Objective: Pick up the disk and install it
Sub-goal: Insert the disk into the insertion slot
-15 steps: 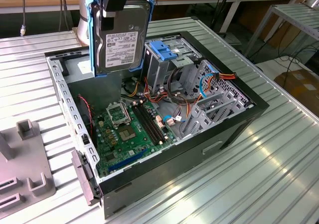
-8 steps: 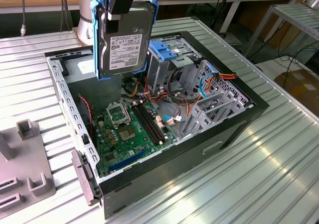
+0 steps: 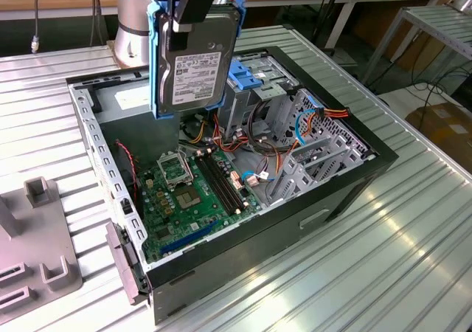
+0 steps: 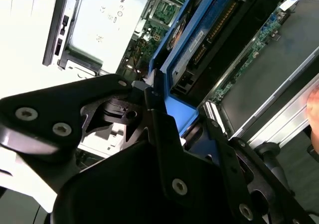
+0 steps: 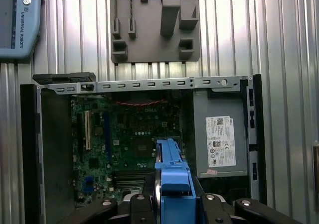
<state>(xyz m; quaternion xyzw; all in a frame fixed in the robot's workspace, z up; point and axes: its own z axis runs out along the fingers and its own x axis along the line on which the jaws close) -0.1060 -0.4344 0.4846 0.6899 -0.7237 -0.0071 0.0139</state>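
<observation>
end effector [image 3: 179, 22] clamped on disk [image 3: 199, 66] | upright (label showing) above open computer case [image 3: 332, 210]

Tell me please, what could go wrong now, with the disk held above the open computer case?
1. The gripper holds the disk upright by its upper end only; if it slips, the disk may fall onto the motherboard below.
2. Loose cables lie near the drive cage; they might snag the disk's blue rails.
</observation>
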